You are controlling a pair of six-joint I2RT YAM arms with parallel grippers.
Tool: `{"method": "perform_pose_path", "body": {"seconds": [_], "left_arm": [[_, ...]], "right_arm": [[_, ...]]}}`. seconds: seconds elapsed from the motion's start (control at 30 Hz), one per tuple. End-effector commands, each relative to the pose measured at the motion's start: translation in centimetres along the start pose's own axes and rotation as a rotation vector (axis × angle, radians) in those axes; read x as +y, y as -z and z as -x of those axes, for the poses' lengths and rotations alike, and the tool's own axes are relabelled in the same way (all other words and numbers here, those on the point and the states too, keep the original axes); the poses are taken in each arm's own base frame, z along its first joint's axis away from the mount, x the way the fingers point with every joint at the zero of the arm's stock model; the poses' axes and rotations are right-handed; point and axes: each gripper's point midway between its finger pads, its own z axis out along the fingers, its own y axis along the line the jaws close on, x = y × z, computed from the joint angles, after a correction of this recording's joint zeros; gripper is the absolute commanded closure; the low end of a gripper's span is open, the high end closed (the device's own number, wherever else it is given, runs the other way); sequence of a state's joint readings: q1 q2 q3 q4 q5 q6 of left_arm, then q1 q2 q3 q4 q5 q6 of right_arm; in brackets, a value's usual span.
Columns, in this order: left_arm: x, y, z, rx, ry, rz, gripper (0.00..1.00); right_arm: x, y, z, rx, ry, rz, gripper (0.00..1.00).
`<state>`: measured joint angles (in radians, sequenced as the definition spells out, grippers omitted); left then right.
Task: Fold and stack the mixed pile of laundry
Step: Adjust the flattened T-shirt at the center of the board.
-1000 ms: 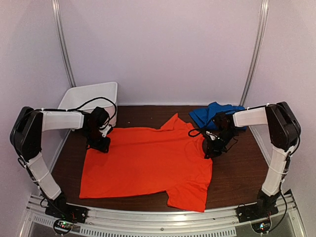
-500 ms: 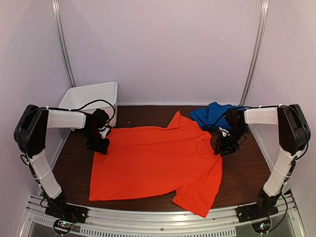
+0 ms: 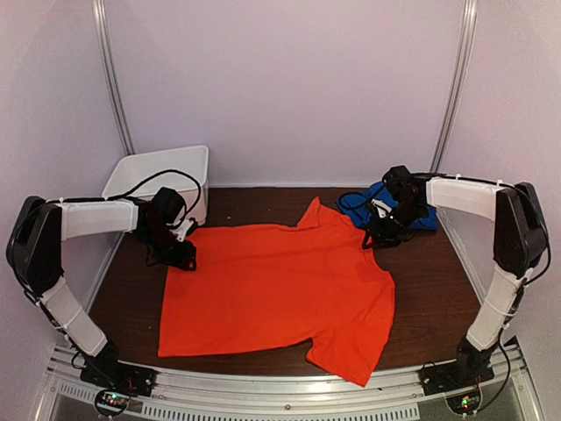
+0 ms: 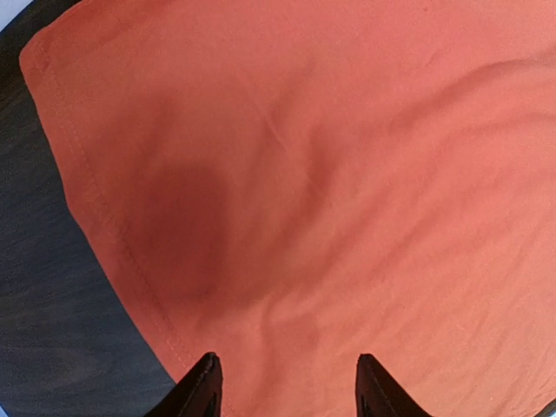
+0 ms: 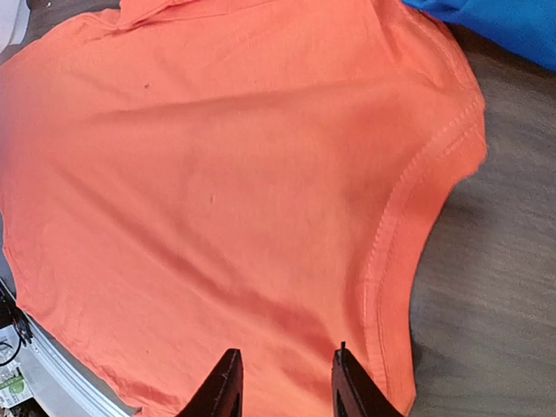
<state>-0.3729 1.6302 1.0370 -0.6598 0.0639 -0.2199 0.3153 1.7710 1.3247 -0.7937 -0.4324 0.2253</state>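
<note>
The orange-red T-shirt (image 3: 276, 289) lies spread flat on the dark table, one sleeve at the far middle and one at the near right. The blue garment (image 3: 422, 217) sits bunched at the back right, partly hidden by my right arm. My left gripper (image 3: 182, 256) hovers over the shirt's far left corner. In the left wrist view it (image 4: 287, 391) stands open over the orange cloth (image 4: 330, 174), holding nothing. My right gripper (image 3: 379, 237) is above the shirt's far right shoulder. It (image 5: 285, 387) is open over the shirt (image 5: 217, 174), with the blue garment's edge (image 5: 512, 22) at the top right.
A white plastic bin (image 3: 140, 171) stands at the back left corner. Bare dark table (image 3: 429, 289) shows to the right of the shirt and a strip to its left (image 4: 43, 304). Side walls enclose the table, and a metal rail runs along the near edge.
The shirt slid right and flattened. My right gripper let go of it, then rose and moved back toward the blue garment. The left gripper stayed at the far left corner and opened wider.
</note>
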Motion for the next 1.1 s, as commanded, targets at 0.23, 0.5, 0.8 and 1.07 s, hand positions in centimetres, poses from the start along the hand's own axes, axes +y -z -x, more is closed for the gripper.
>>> {"method": "perform_pose_path", "body": {"seconds": [0.23, 0.5, 0.8, 1.07], "left_arm": [[2.5, -3.6, 6.6, -0.049, 0.058, 0.126, 0.45], [7.2, -4.2, 4.1, 0.034, 0.107, 0.258, 0.46], [4.9, -0.4, 6.5, -0.109, 0.056, 0.126, 0.45], [1.5, 2.9, 8.9, -0.198, 0.021, 0.010, 0.44]], "right_arm": [[-2.2, -6.9, -1.1, 0.129, 0.001, -0.043, 0.67], [-4.7, -6.0, -8.0, 0.236, -0.027, -0.127, 0.67], [1.5, 1.1, -0.2, -0.015, 0.058, 0.031, 0.61], [6.1, -0.5, 12.0, -0.186, -0.023, 0.166, 0.63]]}}
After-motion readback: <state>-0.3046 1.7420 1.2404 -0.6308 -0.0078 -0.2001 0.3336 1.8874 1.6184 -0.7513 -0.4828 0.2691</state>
